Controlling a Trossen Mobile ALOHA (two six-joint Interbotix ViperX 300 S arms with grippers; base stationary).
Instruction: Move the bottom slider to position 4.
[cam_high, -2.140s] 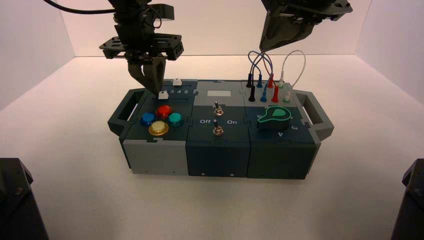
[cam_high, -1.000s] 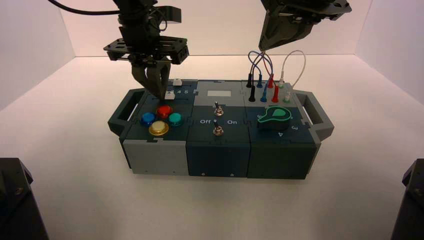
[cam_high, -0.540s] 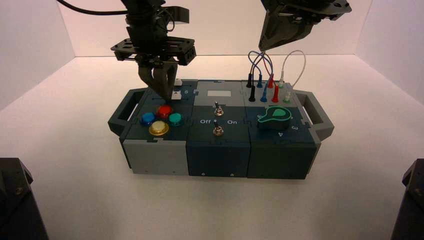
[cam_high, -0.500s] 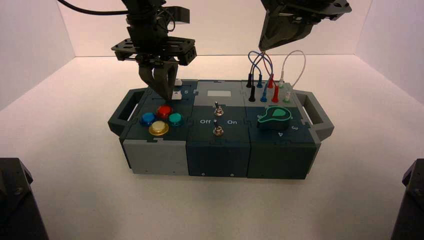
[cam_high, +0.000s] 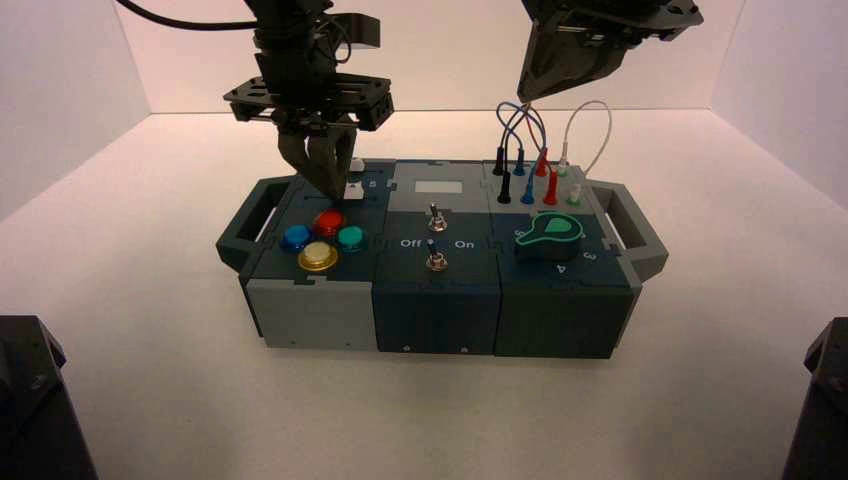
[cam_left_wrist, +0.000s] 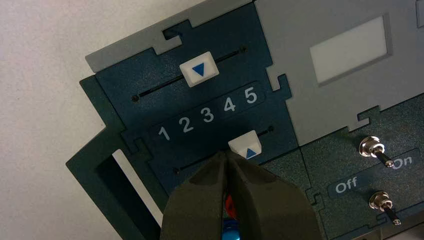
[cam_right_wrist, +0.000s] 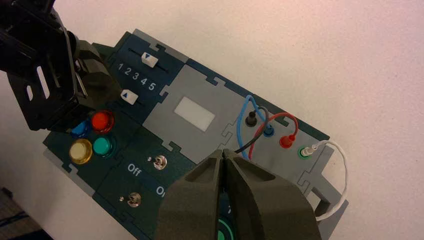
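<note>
High view: the button-and-switch box (cam_high: 437, 310) sits on the tabletop (cam_high: 430, 420). Above its far edge, toward the right corner, the right gripper (cam_high: 527, 98) hangs idle, clenched. The left gripper (cam_left_wrist: 226, 152), also clenched and holding nothing, is down near the box's far left corner — its tips at the left edge of the bottom slider's white knob (cam_left_wrist: 245, 145), which lines up with the white numeral 4 (cam_left_wrist: 229, 104).

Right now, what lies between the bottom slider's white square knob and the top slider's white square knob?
A printed row of white numerals, 1 to 5, lies there; the left wrist view shows it.
</note>
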